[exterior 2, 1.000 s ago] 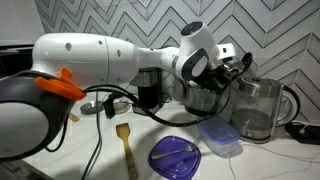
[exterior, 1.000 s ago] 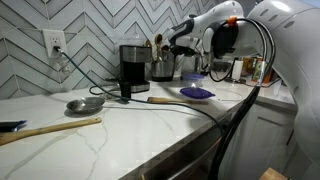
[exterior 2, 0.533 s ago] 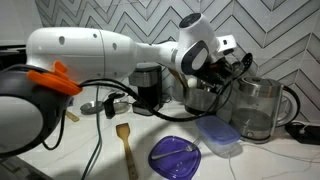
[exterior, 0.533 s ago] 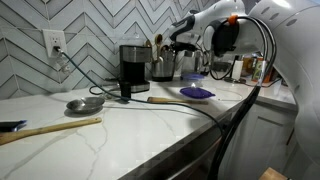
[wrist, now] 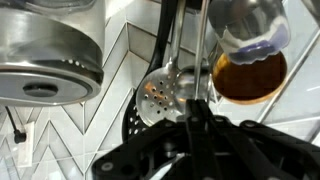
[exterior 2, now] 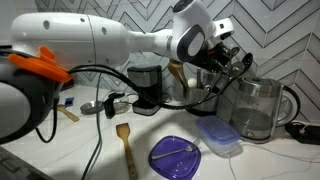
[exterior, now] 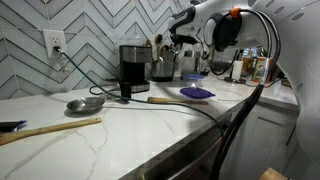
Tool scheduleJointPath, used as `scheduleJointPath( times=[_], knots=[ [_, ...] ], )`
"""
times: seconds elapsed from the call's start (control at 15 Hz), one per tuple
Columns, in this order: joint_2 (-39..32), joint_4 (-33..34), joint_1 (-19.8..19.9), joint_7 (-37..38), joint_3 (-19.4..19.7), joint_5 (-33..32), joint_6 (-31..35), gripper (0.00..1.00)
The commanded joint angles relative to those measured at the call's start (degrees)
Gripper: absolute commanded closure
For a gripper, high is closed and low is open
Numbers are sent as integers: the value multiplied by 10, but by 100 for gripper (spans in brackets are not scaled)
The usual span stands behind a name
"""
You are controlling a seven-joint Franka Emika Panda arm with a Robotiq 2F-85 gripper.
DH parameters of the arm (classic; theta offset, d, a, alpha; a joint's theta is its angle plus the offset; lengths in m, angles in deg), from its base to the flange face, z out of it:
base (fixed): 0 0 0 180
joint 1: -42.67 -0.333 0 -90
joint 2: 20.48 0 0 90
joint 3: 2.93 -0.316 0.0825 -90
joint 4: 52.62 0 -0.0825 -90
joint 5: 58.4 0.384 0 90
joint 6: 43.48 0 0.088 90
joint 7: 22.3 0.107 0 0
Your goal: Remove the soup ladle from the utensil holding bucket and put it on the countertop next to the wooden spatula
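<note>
My gripper (exterior: 184,40) is raised above the steel utensil bucket (exterior: 162,68) beside the black coffee machine (exterior: 132,68); both also show in an exterior view, gripper (exterior 2: 226,56) over bucket (exterior 2: 205,98). In the wrist view the gripper (wrist: 197,112) is shut on the thin metal handle (wrist: 205,50) of the soup ladle. A round bowl with a brown sheen (wrist: 250,70) is beside the handle, next to a perforated skimmer (wrist: 160,95). The wooden spatula (exterior: 50,128) lies on the countertop and also shows in an exterior view (exterior 2: 125,145).
A grey metal frying pan (exterior: 85,103) lies on the counter near the coffee machine. A purple lid (exterior 2: 178,155), a blue container (exterior 2: 218,135) and a glass kettle (exterior 2: 258,108) stand close to the bucket. Black cables (exterior: 170,104) run across the counter.
The arm and gripper have risen above the bucket, still shut on the handle. Nothing on the counter has moved.
</note>
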Motion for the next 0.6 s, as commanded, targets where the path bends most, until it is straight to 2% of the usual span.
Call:
scheduleJointPath(
  times=[0.0, 0.27, 0.53],
  knots=[
    [38, -38, -15, 18, 25, -15, 28, 99],
    [68, -64, -35, 24, 66, -37, 58, 99],
    [109, -119, -71, 38, 121, -80, 82, 99]
  ],
)
